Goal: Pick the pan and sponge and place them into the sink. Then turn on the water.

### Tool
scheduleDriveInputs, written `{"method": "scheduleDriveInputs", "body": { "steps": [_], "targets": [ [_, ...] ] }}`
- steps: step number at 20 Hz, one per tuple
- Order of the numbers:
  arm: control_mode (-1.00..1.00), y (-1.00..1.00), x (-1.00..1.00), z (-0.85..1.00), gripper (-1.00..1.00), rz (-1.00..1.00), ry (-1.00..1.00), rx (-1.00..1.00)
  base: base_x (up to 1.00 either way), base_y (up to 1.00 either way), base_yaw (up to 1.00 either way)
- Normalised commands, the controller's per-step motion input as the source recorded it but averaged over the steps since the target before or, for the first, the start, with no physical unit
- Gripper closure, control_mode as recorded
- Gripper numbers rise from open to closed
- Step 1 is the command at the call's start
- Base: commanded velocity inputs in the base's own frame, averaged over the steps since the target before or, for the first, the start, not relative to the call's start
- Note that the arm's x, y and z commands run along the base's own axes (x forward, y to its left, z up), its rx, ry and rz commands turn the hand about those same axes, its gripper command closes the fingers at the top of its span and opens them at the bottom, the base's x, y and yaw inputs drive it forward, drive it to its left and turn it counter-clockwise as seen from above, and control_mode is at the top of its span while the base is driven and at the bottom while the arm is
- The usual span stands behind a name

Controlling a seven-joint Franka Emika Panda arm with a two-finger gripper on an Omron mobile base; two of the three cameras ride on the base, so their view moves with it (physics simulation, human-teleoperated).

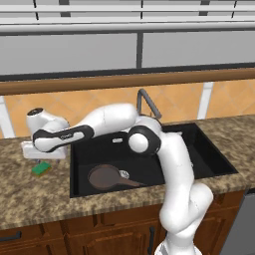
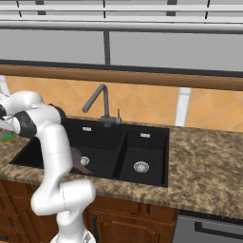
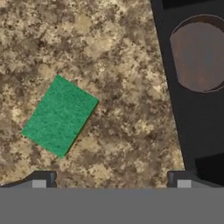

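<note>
The green sponge (image 3: 60,116) lies flat on the speckled counter, left of the black sink (image 3: 175,113). My gripper (image 3: 112,180) hovers above the counter, open, its fingertips (image 3: 43,178) wide apart; the sponge sits ahead of the left tip and nothing is between the fingers. In the left base view the gripper (image 1: 44,158) hangs just over the sponge (image 1: 41,168). The dark brown pan (image 1: 104,177) rests in the large basin of the sink (image 1: 204,157), handle pointing right. The pan (image 3: 199,57) also appears in the hand view. No stream runs from the faucet (image 1: 148,103).
The granite counter (image 1: 30,196) runs around the sink, with wooden cabinets below. The gooseneck faucet (image 2: 97,102) stands behind the basins (image 2: 142,144). The tiled wall and a wooden ledge rise behind. A green edge of the sponge (image 2: 7,137) peeks out at the far left.
</note>
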Motion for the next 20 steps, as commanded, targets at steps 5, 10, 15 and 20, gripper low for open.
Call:
{"method": "scheduleDriveInputs", "body": {
  "steps": [5,10,15,20],
  "targets": [
    [-1.0,0.07,0.47,-0.32,-1.0,-0.14,0.0,0.18,0.0,0.0,0.0],
    [-1.0,0.33,0.24,-0.16,-1.0,-0.13,0.0,0.1,0.0,0.0,0.0],
    [-1.0,0.24,0.0,-0.16,-1.0,-0.13,0.0,0.0,0.0,0.0,0.0],
    [-1.0,0.0,0.0,0.0,-1.0,-0.16,0.0,0.0,0.0,0.0,0.0]
  ]
}}
